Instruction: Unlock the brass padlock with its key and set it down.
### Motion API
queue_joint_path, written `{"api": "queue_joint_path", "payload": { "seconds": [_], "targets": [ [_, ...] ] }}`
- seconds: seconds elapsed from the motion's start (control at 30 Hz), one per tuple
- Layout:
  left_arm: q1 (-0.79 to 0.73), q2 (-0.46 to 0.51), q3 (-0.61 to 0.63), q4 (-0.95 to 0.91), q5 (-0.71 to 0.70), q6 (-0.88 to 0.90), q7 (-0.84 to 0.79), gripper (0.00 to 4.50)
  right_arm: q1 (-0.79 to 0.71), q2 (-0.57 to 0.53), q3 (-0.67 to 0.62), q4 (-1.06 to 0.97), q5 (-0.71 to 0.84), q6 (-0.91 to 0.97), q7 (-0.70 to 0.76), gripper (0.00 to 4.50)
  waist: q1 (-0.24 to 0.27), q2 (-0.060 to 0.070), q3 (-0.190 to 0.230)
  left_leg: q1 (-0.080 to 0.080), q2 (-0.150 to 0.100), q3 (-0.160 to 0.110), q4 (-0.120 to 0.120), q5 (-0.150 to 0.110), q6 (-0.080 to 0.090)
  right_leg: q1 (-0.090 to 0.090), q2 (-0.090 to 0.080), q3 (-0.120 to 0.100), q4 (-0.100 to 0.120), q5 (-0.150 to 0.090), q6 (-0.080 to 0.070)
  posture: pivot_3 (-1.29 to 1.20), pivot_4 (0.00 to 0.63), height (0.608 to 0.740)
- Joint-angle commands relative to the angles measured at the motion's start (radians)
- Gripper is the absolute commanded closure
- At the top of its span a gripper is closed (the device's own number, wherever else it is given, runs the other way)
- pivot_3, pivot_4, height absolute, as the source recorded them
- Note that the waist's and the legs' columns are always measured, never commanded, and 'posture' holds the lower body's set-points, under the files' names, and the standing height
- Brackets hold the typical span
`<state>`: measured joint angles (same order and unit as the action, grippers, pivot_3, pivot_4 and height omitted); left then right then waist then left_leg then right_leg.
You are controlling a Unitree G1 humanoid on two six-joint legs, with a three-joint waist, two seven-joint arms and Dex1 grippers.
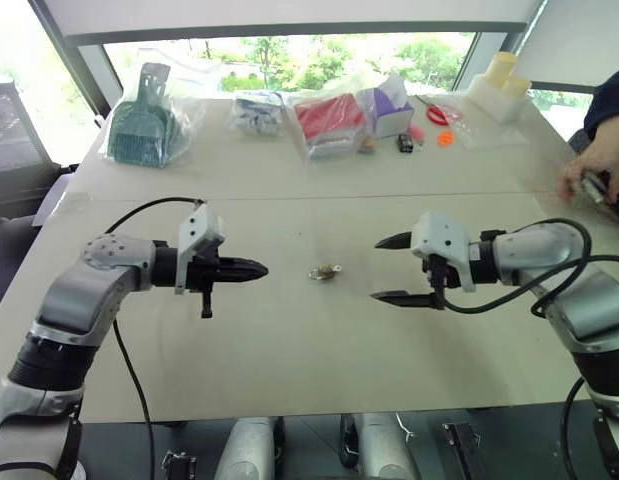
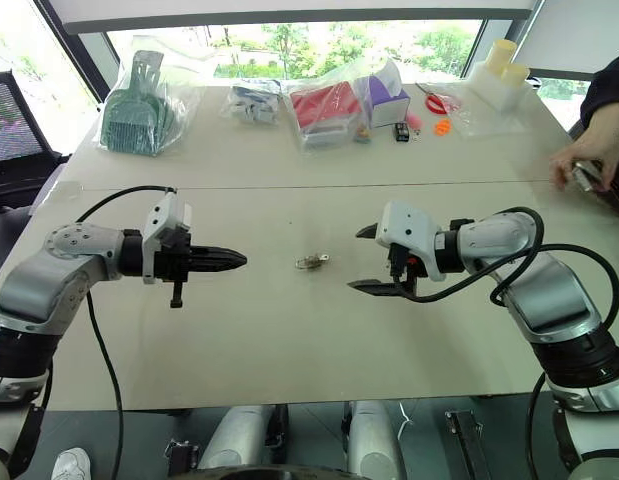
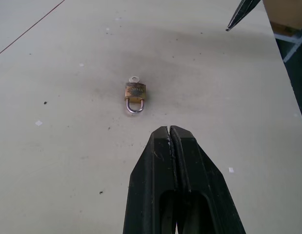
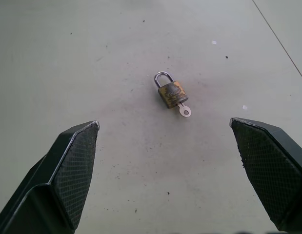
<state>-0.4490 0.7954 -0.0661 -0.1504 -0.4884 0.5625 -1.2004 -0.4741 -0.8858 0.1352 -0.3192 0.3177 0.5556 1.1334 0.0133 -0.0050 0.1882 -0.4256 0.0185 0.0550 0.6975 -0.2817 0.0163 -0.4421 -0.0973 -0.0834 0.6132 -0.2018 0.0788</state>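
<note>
Above the middle of the counter (image 1: 289,380): left gripper (image 1: 257,269) clenched tight on nothing, right gripper (image 1: 389,268) spread wide, released, holding nothing. Between the two grippers, near the middle of the counter: brass padlock (image 4: 171,92) lying flat, apart from both. Key (image 4: 184,110) stuck in the bottom of the padlock. Silver loop at the other end. Along the far edge: bagged goods (image 1: 329,122). At the far right corner: a person's hand (image 1: 594,165).

No lettering can be read; the brass padlock (image 4: 172,93) bears only blurred marks.
</note>
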Motion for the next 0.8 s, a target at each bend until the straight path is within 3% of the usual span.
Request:
{"api": "queue_joint_path", "payload": {
  "seconds": [0.03, 0.8],
  "targets": [
    [-0.015, 0.018, 0.020, -0.021, -0.013, 0.003, -0.016, 4.50, -0.013, -0.011, -0.011, -0.016, -0.004, -0.021, 0.006, 0.04, 0.000, 0.000, 0.000, 0.000, 0.000, 0.000, 0.000, 0.000, 0.000, 0.000, 0.000, 0.000, 0.000, 0.000, 0.000, 0.00, 0.150, 0.740],
    [-0.162, -0.080, -0.025, 0.124, 0.076, -0.063, 0.018, 4.50, 0.023, 0.006, -0.014, -0.064, -0.004, -0.005, -0.072, 0.04, 0.000, 0.000, 0.000, 0.000, -0.001, 0.000, 0.001, 0.000, 0.000, 0.000, 0.000, 0.000, 0.001, 0.002, 0.004, 0.00, 0.150, 0.740]
  ]
}}
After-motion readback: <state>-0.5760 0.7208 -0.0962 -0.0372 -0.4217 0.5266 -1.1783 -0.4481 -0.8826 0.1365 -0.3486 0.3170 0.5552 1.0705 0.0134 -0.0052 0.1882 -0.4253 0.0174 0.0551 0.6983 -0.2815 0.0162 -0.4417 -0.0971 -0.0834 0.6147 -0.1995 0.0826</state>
